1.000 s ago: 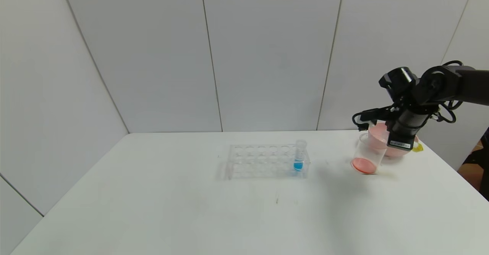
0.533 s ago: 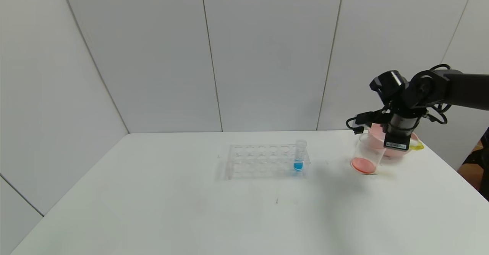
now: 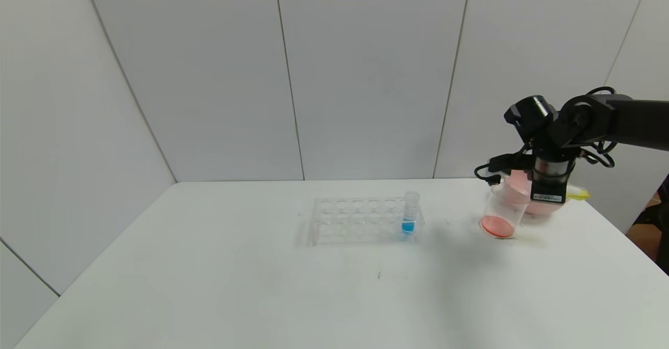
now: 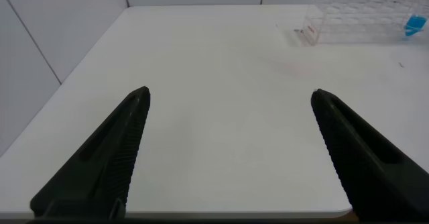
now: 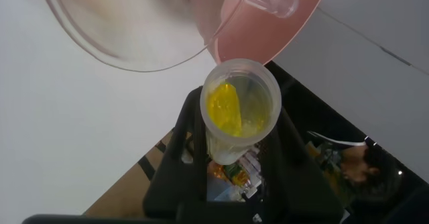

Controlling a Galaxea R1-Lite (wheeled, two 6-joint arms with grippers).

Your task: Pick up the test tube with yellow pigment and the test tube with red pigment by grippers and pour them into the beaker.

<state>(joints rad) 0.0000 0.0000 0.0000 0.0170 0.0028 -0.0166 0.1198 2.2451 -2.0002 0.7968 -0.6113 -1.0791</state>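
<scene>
gripping the clear round-bottomed test tube with yellow pigment (image 5: 240, 111), the right gripper (image 5: 231, 150) tilts it by the clear tapered beaker (image 3: 503, 210) on a white table (image 3: 261, 286) before grey wall panels; left gripper (image 4: 228, 150) gapes

light: bright, even | shadows: soft on table (image 3: 261, 286) | wrist focus: perhaps soft

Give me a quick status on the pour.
Right gripper shut on yellow test tube, tipped beside beaker. Left gripper open, idle over table. Beaker bottom already orange-red. Pink bowl sits close behind.
</scene>
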